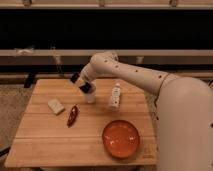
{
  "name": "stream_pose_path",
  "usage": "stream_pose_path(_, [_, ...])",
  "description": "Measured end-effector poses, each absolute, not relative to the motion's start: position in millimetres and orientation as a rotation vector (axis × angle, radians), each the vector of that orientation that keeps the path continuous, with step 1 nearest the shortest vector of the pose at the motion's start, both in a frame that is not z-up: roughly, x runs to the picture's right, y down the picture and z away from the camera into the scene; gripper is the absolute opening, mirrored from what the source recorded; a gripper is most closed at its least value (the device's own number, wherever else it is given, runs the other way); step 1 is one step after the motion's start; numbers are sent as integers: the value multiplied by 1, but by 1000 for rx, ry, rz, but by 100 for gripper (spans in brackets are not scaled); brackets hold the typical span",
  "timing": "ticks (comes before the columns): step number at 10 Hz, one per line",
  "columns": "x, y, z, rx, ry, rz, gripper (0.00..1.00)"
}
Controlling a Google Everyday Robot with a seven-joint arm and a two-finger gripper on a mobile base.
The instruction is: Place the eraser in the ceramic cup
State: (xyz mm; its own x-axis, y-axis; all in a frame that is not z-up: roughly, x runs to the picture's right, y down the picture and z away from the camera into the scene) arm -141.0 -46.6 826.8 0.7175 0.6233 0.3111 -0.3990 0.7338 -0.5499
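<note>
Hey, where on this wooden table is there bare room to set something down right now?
Free: the front left of the table, below the beige block and red pepper, left of the orange bowl. The far left corner is also bare. Crowded: the back middle, where the gripper hangs over the white cup beside the white bottle.

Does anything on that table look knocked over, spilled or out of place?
Nothing stands out. The gripper hangs right over the cup; the beige block, red pepper, white bottle and orange bowl sit undisturbed, nothing spilled.

No text, label or number is legible anywhere, not even on the white bottle.
</note>
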Motion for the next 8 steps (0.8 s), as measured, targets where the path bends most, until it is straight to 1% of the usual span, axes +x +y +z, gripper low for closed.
stream_pose_path(2, [-136,-44,828,-474,-498,601,76])
stream_pose_path(3, [-134,-44,827,-472,-493,604,80])
stream_pose_path(8, [-133,-46,825,-470,-478,603,80])
